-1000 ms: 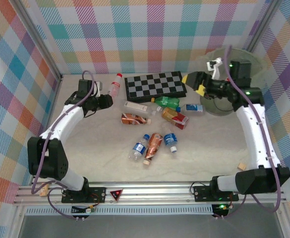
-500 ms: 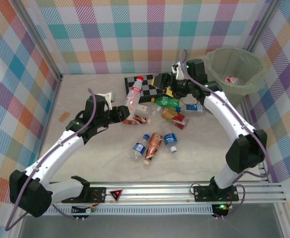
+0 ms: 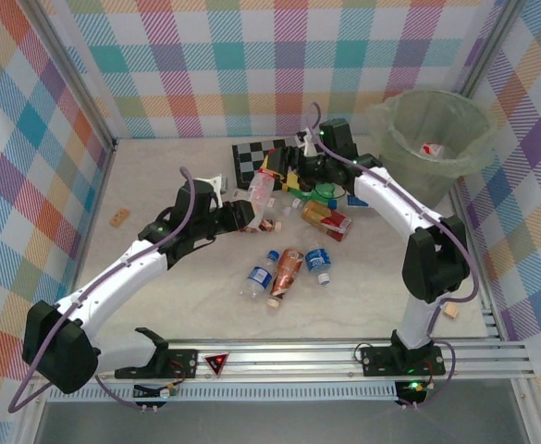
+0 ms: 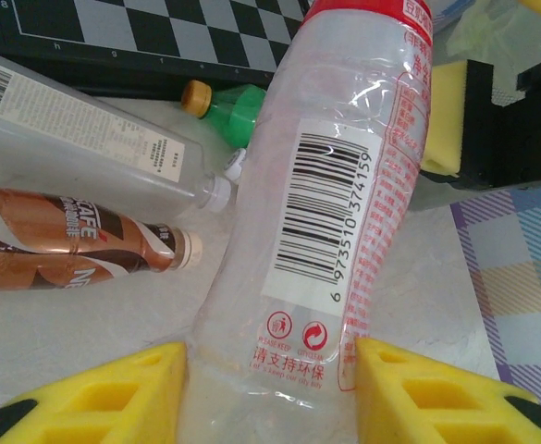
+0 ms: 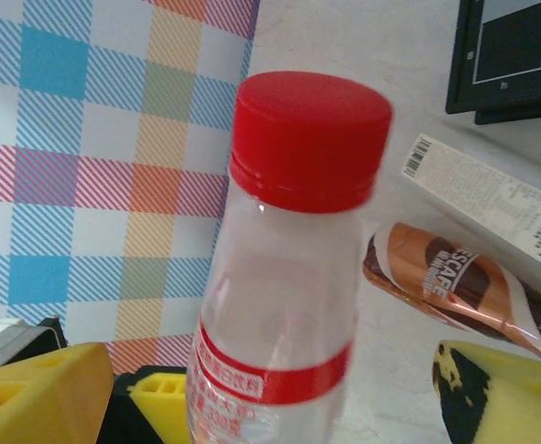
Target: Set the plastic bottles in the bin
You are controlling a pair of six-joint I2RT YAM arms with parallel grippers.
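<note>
1. Bench (image 3: 187, 305) is carrying a small tan wooden block (image 3: 118, 218), which is lying alone near the left edge.
2. Over the middle, the left gripper (image 4: 270, 388) is hanging with its jaws clenching the base of a clear red-capped bottle (image 4: 335, 185). Both yellow pads (image 4: 104, 388) are pressing its sides. The bottle is slanting up off the bench toward the checkerboard (image 4: 141, 37).
3. Under it, a brown Nescafe bottle (image 4: 67, 240) and a white-labelled clear bottle (image 4: 85, 129) are lying side by side. A green bottle (image 4: 242, 106) is lying just beyond them at the board's edge.
4. Nearer the arm bases, a left blue-labelled bottle (image 3: 259, 277), a brown-sleeved bottle (image 3: 287, 271) and a right blue-labelled bottle (image 3: 318, 262) are lying close together. A red-labelled bottle (image 3: 328, 219) is lying just behind them.
5. At the held bottle's cap end, the right gripper (image 5: 270, 398) is waiting with its jaws released. One jaw is standing on each side of the neck, and neither is touching it.
6. At the far right corner, the bin (image 3: 386, 125) is standing upright, close to the nearest loose bottle. Something red and white is lying inside, and I cannot tell what it is.
</note>
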